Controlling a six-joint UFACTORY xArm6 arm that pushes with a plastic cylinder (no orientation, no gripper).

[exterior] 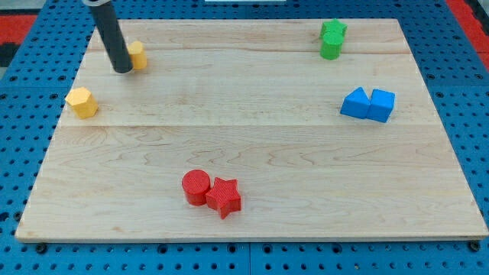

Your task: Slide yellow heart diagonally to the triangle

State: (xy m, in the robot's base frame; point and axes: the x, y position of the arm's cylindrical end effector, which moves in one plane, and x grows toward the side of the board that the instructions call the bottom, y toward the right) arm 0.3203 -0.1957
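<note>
Rod slants down from view's top-left; my tip touching yellow block, holding nothing.

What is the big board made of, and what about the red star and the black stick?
The pale board looks like unpainted wood: grain lines and plank seams show. The red star block looks like matte painted wood or plastic; I cannot tell which. The dark rod looks like smooth plastic or metal, with my tip beside a yellow block.
</note>
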